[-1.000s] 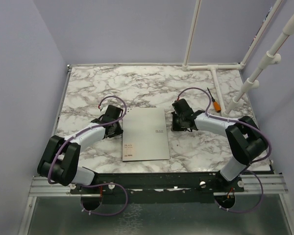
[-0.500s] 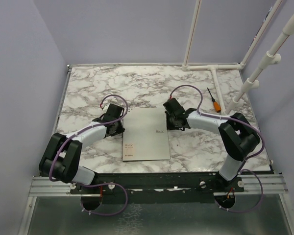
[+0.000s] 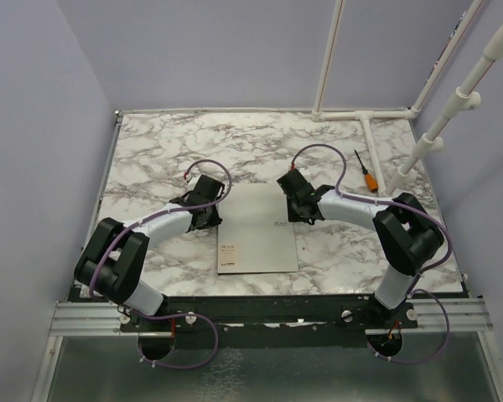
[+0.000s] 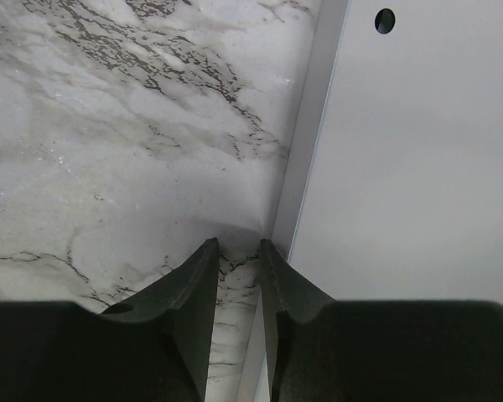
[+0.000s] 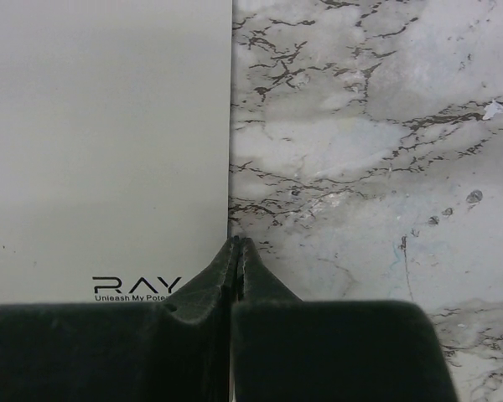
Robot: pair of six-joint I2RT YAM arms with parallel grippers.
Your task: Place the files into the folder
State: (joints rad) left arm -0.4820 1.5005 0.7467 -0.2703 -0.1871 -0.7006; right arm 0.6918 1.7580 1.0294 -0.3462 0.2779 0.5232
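The grey folder (image 3: 257,228) lies closed on the table (image 3: 151,151), thin, probably stiffish and slick, so lift it by an edge. The left gripper (image 4: 237,244) sits at its left edge, barely parted and empty. The right gripper (image 5: 236,244) is at its right edge, pinched together, hold unclear.

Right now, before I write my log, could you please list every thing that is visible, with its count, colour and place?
folder: one, matte grey, closed, lying flat in the middle of the table
files: none visible in any view
screwdriver: one, orange handle, on the far right of the table, near the pipes
pipe frame: one, white, at the back right corner
table: one, white and grey marble, under everything
left gripper: one, black fingers, slightly open, at the folder's left edge
right gripper: one, black fingers, shut, tips at the folder's right edge
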